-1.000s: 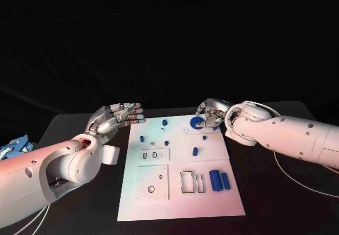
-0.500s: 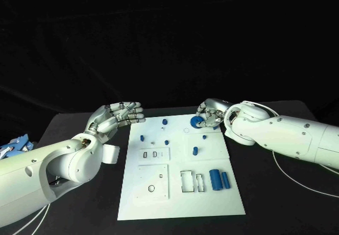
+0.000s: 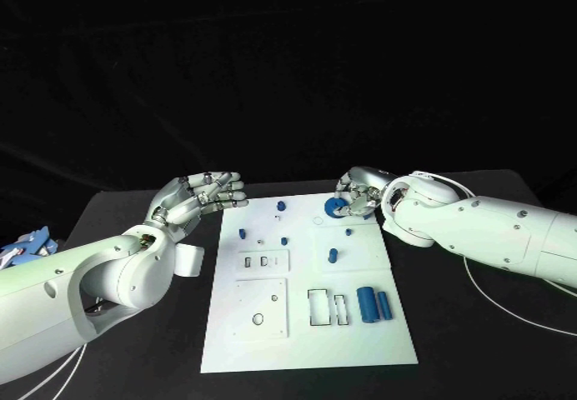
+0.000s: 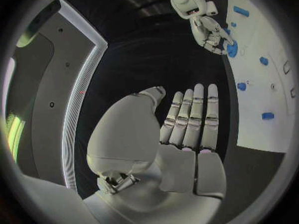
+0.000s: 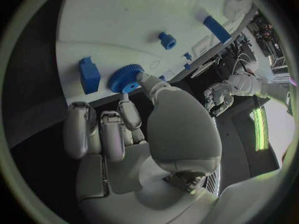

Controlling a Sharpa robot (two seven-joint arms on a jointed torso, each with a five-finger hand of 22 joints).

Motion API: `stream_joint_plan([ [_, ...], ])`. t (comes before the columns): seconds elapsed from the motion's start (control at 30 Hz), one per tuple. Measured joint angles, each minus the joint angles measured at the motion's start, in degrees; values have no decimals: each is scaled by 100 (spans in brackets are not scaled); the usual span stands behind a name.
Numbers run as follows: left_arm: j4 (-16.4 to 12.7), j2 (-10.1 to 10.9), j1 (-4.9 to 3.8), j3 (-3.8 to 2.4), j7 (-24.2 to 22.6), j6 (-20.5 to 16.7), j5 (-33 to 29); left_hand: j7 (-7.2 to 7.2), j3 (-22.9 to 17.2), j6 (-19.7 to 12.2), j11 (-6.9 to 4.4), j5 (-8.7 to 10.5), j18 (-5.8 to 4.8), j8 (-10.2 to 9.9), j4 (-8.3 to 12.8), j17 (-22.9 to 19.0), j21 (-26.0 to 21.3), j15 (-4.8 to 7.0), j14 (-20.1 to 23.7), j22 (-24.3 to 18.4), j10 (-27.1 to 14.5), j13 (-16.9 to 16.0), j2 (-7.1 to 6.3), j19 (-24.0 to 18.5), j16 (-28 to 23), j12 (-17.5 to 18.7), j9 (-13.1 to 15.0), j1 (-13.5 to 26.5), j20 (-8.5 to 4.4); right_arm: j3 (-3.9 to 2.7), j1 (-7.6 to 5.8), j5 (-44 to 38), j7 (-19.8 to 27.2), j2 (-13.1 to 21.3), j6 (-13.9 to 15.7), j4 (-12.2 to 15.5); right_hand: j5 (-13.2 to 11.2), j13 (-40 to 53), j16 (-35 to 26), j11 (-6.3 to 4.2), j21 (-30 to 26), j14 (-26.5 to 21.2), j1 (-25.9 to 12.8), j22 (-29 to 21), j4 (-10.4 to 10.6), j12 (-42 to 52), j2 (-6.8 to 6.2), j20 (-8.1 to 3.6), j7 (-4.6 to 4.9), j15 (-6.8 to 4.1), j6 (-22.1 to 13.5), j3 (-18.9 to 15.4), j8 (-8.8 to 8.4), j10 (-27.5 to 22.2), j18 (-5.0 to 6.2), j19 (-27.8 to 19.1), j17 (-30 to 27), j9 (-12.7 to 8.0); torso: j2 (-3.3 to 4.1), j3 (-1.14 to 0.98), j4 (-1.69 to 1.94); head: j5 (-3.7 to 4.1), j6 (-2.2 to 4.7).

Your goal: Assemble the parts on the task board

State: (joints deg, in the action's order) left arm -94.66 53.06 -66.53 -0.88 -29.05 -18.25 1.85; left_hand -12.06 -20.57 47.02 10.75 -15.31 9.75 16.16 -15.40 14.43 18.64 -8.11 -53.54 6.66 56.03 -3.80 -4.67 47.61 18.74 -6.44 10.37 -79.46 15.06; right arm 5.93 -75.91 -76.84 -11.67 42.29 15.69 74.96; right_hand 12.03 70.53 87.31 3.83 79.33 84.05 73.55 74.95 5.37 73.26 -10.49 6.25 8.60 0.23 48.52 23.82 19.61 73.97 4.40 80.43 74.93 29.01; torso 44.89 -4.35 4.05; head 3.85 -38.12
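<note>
We see a blue gear (image 3: 335, 206) pinched in the fingers of our right hand (image 3: 357, 194) above the far right corner of the board (image 3: 308, 333); the right wrist view shows the gear (image 5: 125, 78) at the fingertips, close over the white plate. The board lies mid-table (image 3: 481, 333), carrying 2 blue cylinders (image 3: 374, 307) side by side near its right edge, beside rectangular slots, and several small blue pieces (image 3: 332, 257) dotted across its far half. Our left hand (image 3: 204, 197) hangs just off the board's far left corner, grasping nothing, fingers extended and close together, as the left wrist view (image 4: 187, 115) confirms.
</note>
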Motion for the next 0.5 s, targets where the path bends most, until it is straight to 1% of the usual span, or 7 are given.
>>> stream_joint_plan([
  [0.03,1,0,0,0,0,0,0,0,0,0,0,0,0,0,0,0,0,0,0,0,0,0,0,0,0,0,0,0,0,0,2,-15,0,1,5,2,-8,6,21,-20,0,-4,4,0,-6,0,4,-14,-18,-4,25,26,13,20,0,14,0,0,0,0,0,0,-2],
  [0.13,3,0,0,0,1,0,0,0,0,0,0,0,0,0,0,0,0,0,0,0,0,0,0,0,0,0,0,0,0,1,9,-99,6,3,39,14,-65,43,23,-60,21,-10,15,0,-47,50,15,-31,-17,-59,88,111,59,61,1,31,0,3,-2,-1,0,-1,-5],
  [0.23,5,1,0,0,2,0,0,0,0,0,0,0,0,0,0,0,0,0,0,0,0,0,0,0,0,0,0,0,0,5,19,-223,21,4,109,41,-87,94,23,-64,39,-10,41,0,-85,105,39,-51,-12,-59,93,196,103,99,0,51,0,3,-3,-2,-3,-3,-8],
  [0.33,8,1,0,0,2,0,0,0,0,0,0,0,0,0,0,0,0,0,0,0,0,0,0,0,0,0,0,0,0,13,34,-396,55,9,247,82,-182,128,45,-76,87,-2,75,-1,-66,141,44,-83,-12,-66,93,251,110,150,1,83,-1,3,-3,-3,-3,-3,-8],
  [0.4,12,0,0,0,3,1,0,0,0,0,0,0,0,0,0,-1,0,0,0,0,0,0,0,0,0,0,0,0,0,19,49,-520,89,17,375,122,-240,159,45,-86,126,8,73,-1,-47,155,46,-103,-12,-77,93,285,115,178,-81,103,-1,3,-3,-3,-3,-7,-5],
  [0.47,16,-2,0,0,3,1,0,0,0,0,0,0,0,0,0,-1,0,0,0,0,0,0,0,0,0,0,0,0,0,21,56,-622,125,25,502,177,-242,179,45,-86,131,8,70,-1,-39,189,49,-82,-12,-77,93,293,120,178,-90,124,-1,3,-3,-4,-1,-10,2],
  [0.5,21,-3,0,0,3,1,0,0,0,0,0,0,0,0,0,-1,0,0,0,0,0,0,0,0,0,0,0,0,0,21,57,-690,151,29,592,229,-242,194,45,-96,153,8,65,-1,-35,199,54,-101,-12,-77,93,298,120,210,-90,143,-1,3,-4,-4,0,-12,5],
])
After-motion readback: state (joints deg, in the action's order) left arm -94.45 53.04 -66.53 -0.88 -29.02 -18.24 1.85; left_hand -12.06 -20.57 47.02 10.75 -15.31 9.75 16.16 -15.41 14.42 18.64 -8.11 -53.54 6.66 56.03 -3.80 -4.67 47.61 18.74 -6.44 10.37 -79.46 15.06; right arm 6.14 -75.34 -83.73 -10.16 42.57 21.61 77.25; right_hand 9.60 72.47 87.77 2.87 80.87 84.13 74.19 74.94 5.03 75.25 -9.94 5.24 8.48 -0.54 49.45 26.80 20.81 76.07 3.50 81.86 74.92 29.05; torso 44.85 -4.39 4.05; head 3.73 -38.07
